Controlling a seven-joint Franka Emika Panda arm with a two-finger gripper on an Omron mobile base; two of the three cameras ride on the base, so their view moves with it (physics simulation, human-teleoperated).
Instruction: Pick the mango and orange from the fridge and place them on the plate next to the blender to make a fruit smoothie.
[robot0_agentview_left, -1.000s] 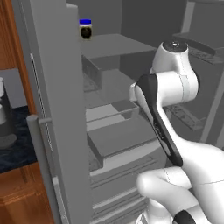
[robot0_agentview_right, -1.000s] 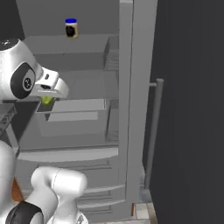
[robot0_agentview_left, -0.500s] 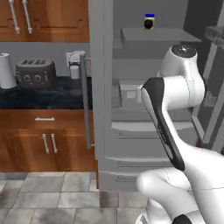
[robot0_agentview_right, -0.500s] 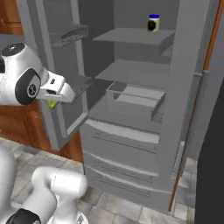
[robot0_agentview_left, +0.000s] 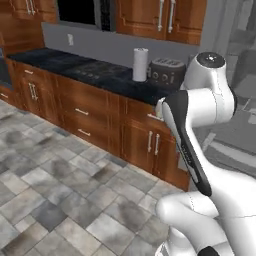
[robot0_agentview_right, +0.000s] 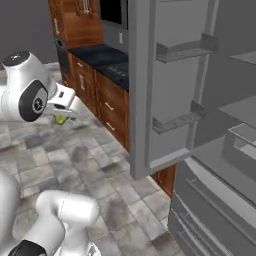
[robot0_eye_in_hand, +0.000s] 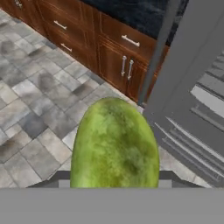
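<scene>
The claw (robot0_agentview_right: 62, 116) is closed on the mango (robot0_eye_in_hand: 114, 144), which sits green and oval between the fingers; in the hand view it stands up from the bottom edge with its long axis running along the claw's line of sight, the far end pointing out over the tiled floor (robot0_eye_in_hand: 30, 105). In the right base view the mango (robot0_agentview_right: 61, 119) shows as a small green lump under the white hand, held out in the air above the floor, well apart from the fridge (robot0_agentview_right: 220, 150), whose open door (robot0_agentview_right: 145, 95) with its bins lies to the right. The left base view looks along the dark counter (robot0_agentview_left: 100, 75) over wooden cabinets, with a paper towel roll (robot0_agentview_left: 140, 64) and a toaster (robot0_agentview_left: 166, 73) standing just beside each other. Judgement: the mango is out of the fridge and in transit. No plate or blender can be made out, so which way the drop point lies from the claw cannot be told; the counter is the likely direction. The orange is presumably yet to be fetched.
</scene>
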